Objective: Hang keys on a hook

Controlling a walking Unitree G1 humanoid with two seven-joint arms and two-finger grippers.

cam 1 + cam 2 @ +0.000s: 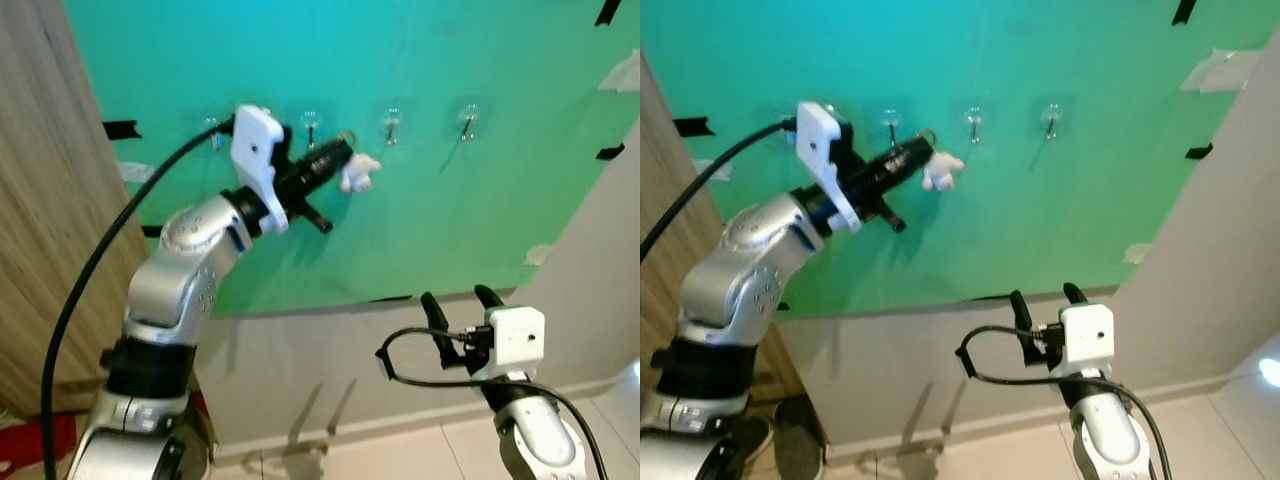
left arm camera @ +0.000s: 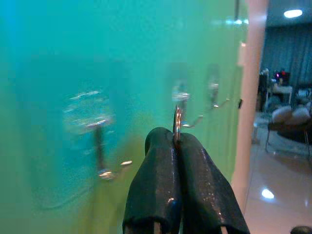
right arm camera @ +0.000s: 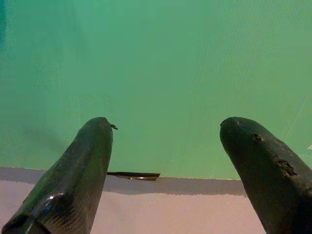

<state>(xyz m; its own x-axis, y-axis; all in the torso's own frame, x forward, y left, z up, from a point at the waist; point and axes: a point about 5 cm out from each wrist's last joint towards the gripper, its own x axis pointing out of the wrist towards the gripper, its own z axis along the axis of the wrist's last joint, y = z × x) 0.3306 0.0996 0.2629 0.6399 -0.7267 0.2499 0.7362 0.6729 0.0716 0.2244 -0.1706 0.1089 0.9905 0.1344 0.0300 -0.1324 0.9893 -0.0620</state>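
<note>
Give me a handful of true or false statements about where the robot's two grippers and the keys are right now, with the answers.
1. The left gripper is shut on the key ring. True.
2. The right gripper is holding the keys. False: its fingers are spread and empty, low in front of the wall.
3. A small white charm hangs from the keys at the left gripper's tip. True.
4. The keys already hang from a hook with the gripper drawn away. False: the left gripper grips the ring, up near the hooks.
5. The hooks are fixed to a green sheet on the wall. True.
</note>
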